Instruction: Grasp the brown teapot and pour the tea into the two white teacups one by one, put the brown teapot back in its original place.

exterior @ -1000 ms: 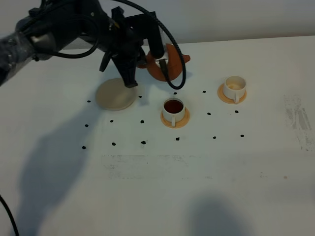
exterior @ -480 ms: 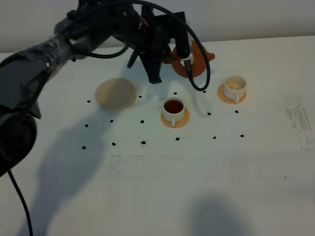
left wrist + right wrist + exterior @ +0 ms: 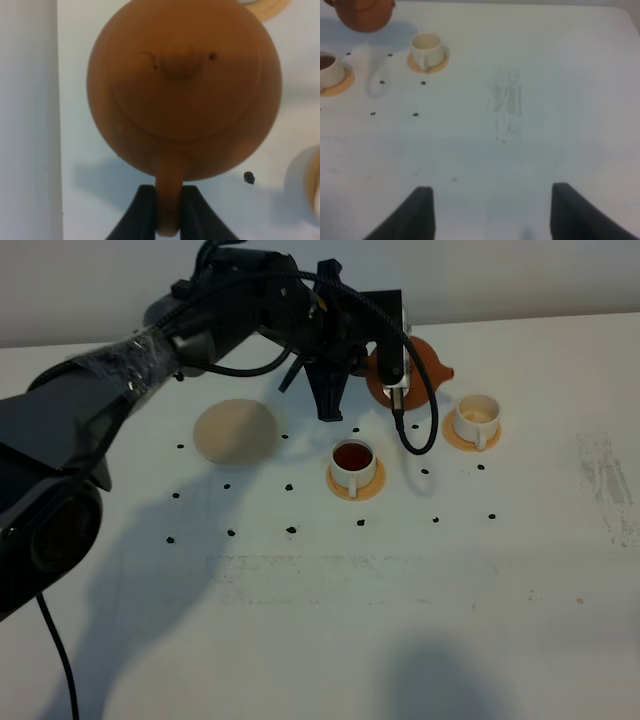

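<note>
Left gripper (image 3: 161, 212) clamped on brown teapot (image 3: 182, 90) handle. Risk: spout misaligned, pour lands beside right teacup (image 3: 478, 416). Right gripper (image 3: 491, 191) spread, empty.

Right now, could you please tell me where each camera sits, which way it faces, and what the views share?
Exterior high: mounted high, looks down on the table; shows the left arm holding the brown teapot.
Left wrist: on that arm, looks onto the teapot; left pincer shut on its handle.
Right wrist: on the other arm, looks across the table; open right pincer shows.
Shared: all three see the teapot.
</note>
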